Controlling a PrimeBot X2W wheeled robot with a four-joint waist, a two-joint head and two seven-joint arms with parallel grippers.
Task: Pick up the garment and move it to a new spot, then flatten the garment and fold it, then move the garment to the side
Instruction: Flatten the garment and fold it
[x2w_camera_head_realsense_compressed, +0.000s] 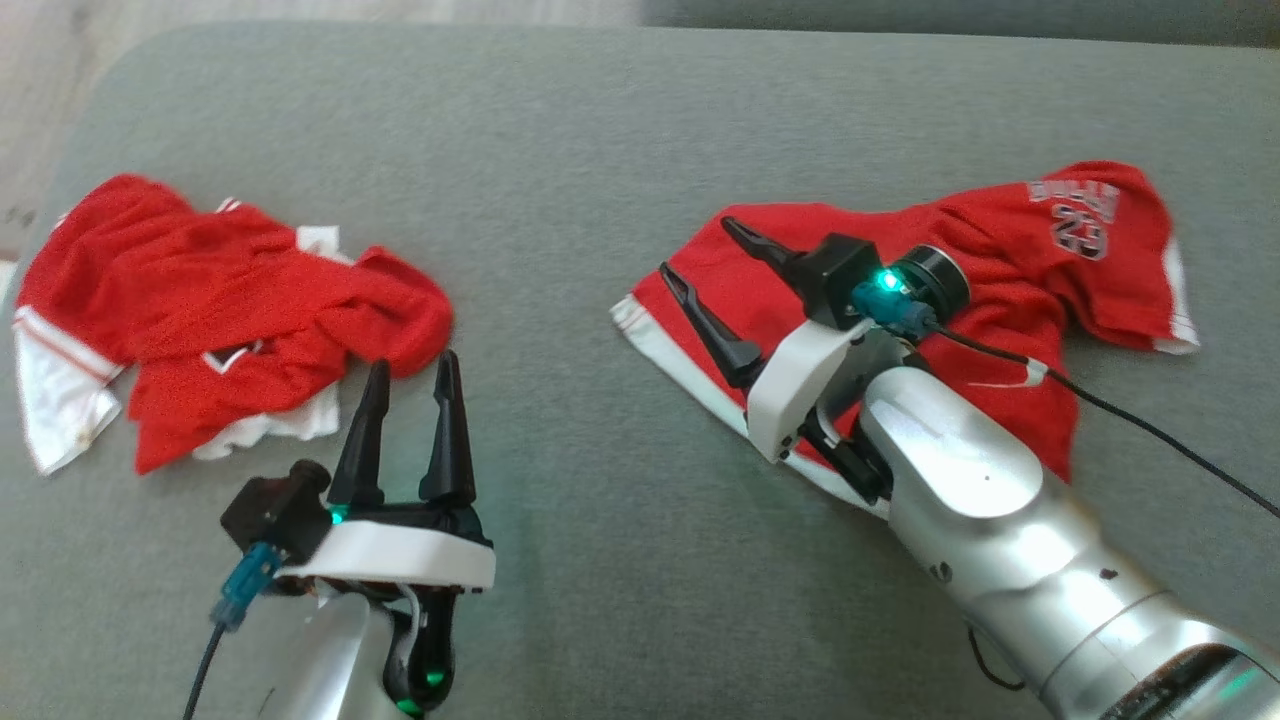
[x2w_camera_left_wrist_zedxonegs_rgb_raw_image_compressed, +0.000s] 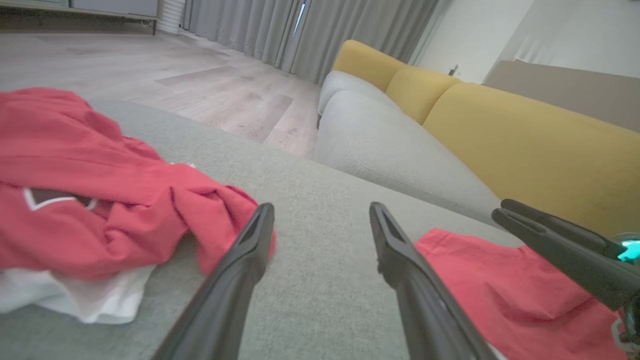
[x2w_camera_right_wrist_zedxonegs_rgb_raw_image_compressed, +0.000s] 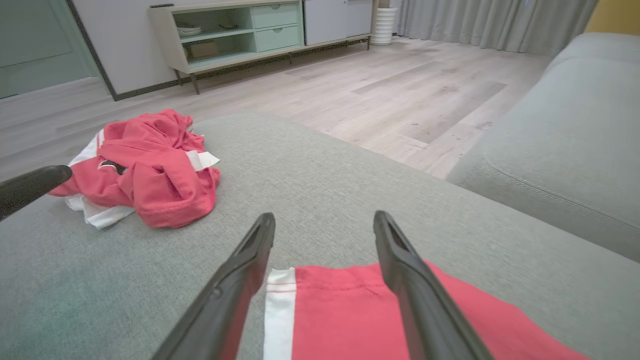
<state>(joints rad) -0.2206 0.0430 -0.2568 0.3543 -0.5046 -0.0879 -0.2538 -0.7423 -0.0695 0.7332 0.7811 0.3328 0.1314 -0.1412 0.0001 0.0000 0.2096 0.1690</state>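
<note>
Garment (x2w_camera_head_realsense_compressed: 1010, 275) in red lay spread at the right of the head frame on the grey cushion (x2w_camera_head_realsense_compressed: 600, 130). My right tool (x2w_camera_head_realsense_compressed: 695, 245) stood released over its white-striped hem (x2w_camera_head_realsense_compressed: 655, 340), grasping nothing. My left tool (x2w_camera_head_realsense_compressed: 413, 360) gaped too, beside a crumpled red heap (x2w_camera_head_realsense_compressed: 230, 300) at left.

A home living room: grey-and-yellow sofa (x2w_camera_left_wrist_zedxonegs_rgb_raw_image_compressed: 525, 150), pale wood-plank floor (x2w_camera_right_wrist_zedxonegs_rgb_raw_image_compressed: 400, 95), long grey curtains (x2w_camera_left_wrist_zedxonegs_rgb_raw_image_compressed: 350, 30), and a low sideboard (x2w_camera_right_wrist_zedxonegs_rgb_raw_image_compressed: 277, 20) with open shelves and drawers.
</note>
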